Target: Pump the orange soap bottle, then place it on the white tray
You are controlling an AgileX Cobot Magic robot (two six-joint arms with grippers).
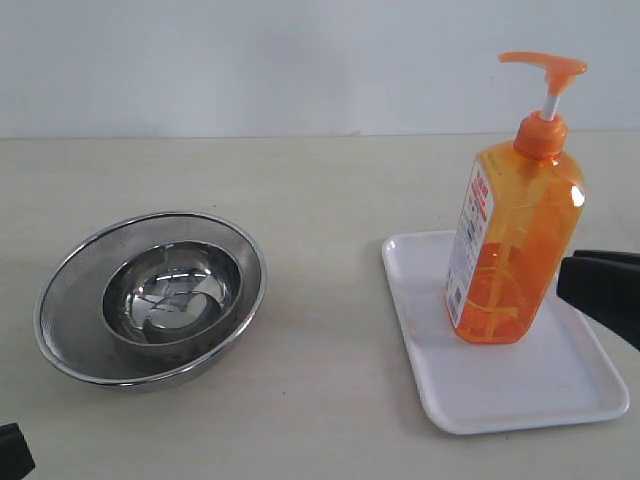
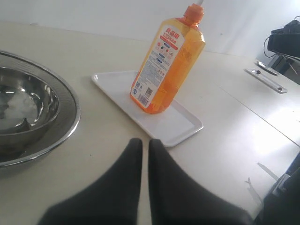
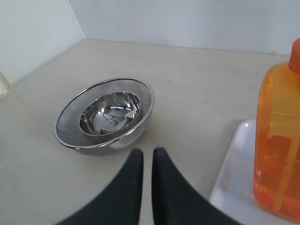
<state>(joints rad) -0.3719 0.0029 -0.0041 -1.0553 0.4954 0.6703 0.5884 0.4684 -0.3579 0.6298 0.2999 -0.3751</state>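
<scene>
A pale beige worktop [image 1: 320,190] fills the scene and carries everything.

The widest thing on it is a round steel mesh bowl [image 1: 62,300], well apart from the white tray [image 1: 560,395] and off to the tray's left in the exterior view. The tray lies flat on the worktop, its long sides running away from the camera.

The orange soap bottle [image 1: 515,250] stands upright on the tray's far half, with its base inside the low rim and bare tray in front of it. Its white-red label [image 1: 470,235] faces the side of the tray nearest the mesh bowl. Its orange pump head [image 1: 545,68] sits raised on a white stem.

A smaller shiny steel bowl [image 1: 172,295] nests inside the mesh bowl.

The right gripper [image 3: 147,152] is just beside the tray's right edge, level with the lower part of the bottle and clear of it. Its fingers are drawn together with only a thin slit between them, and they hold nothing.

The left gripper [image 2: 143,142] hangs low over bare worktop, away from the tray. Its fingers are likewise pressed nearly together and empty.
</scene>
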